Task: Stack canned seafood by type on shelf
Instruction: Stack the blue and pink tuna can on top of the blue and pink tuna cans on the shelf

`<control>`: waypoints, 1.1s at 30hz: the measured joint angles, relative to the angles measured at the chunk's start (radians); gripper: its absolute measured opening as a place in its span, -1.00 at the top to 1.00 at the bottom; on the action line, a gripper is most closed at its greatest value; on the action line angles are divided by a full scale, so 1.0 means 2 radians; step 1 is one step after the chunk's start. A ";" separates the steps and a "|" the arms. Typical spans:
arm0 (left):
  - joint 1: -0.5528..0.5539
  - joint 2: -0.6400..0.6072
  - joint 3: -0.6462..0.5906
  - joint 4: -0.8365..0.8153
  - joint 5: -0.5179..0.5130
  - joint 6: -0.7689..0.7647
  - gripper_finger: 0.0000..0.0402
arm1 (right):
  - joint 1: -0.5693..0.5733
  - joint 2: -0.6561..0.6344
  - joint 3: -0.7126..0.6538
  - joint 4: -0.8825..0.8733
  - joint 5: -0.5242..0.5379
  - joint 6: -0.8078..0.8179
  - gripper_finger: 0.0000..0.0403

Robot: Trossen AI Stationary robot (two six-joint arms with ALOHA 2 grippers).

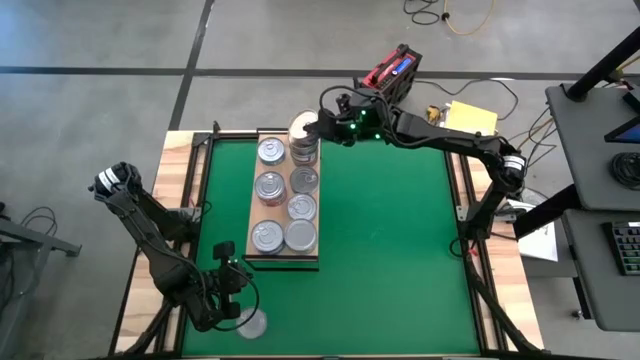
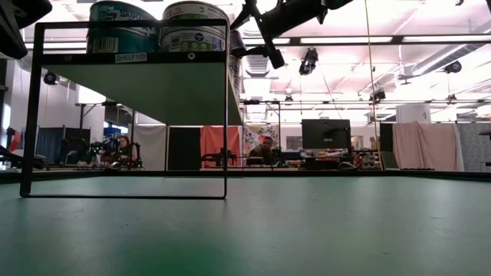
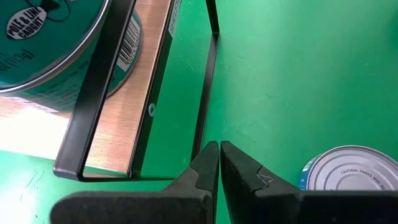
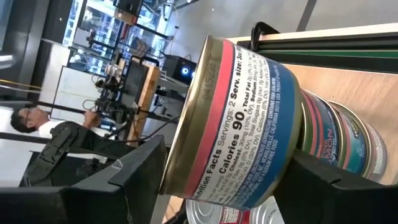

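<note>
The shelf [image 1: 300,256] is a light wooden board on a black wire frame [image 2: 226,115], standing on the green mat. Several silver-lidded tins [image 1: 268,186] sit on it in two rows. My right gripper [image 1: 318,124] is at the shelf's far end, part open around a blue-and-red labelled tin [image 4: 242,118]. It holds this tin over a stack of tins [image 1: 303,152]. My left gripper [image 3: 219,155] is shut and empty near the table's front edge, just before the shelf's near end. One tin [image 1: 250,322] stands on the mat beside it. My right gripper pinches the tin between its two fingers. One finger [image 4: 134,177] is at the rim of one flat end [image 4: 186,168] and the other finger [image 4: 339,186] is at the opposite end. The fingers come level from the table's right. The tin is tilted at the stack's top [image 4: 326,134]; whether they touch, I cannot tell.
The shelf's near tins show from the side in the low view [image 2: 123,29]. The mat to the right of the shelf [image 1: 390,230] is bare. Wooden table edges frame the mat. People and desks show in the room behind.
</note>
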 joint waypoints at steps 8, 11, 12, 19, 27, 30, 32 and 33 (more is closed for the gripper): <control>0.000 0.000 0.000 0.000 0.000 0.000 1.00 | 0.001 0.000 0.001 -0.011 -0.004 0.004 -0.30; 0.000 0.000 0.000 0.000 0.000 0.000 1.00 | 0.001 0.000 0.002 -0.010 -0.014 0.006 -0.32; 0.000 0.000 0.000 0.000 0.000 0.000 1.00 | 0.001 0.000 0.002 -0.010 -0.018 0.009 -0.33; 0.000 0.000 0.000 0.000 -0.002 0.000 1.00 | 0.001 0.000 0.002 -0.011 -0.027 0.007 -0.28; 0.000 0.000 -0.002 0.001 -0.002 0.000 1.00 | 0.001 0.000 0.002 -0.010 -0.026 0.007 -0.23; 0.000 0.000 -0.002 0.001 -0.002 0.000 1.00 | 0.001 0.000 0.002 -0.010 -0.026 0.010 -0.25; 0.000 0.000 -0.002 0.001 -0.002 0.000 1.00 | 0.001 0.000 0.002 -0.011 -0.026 0.013 -0.26; 0.000 0.000 -0.002 0.001 -0.002 0.000 1.00 | 0.001 0.000 0.002 -0.011 -0.026 0.013 -0.27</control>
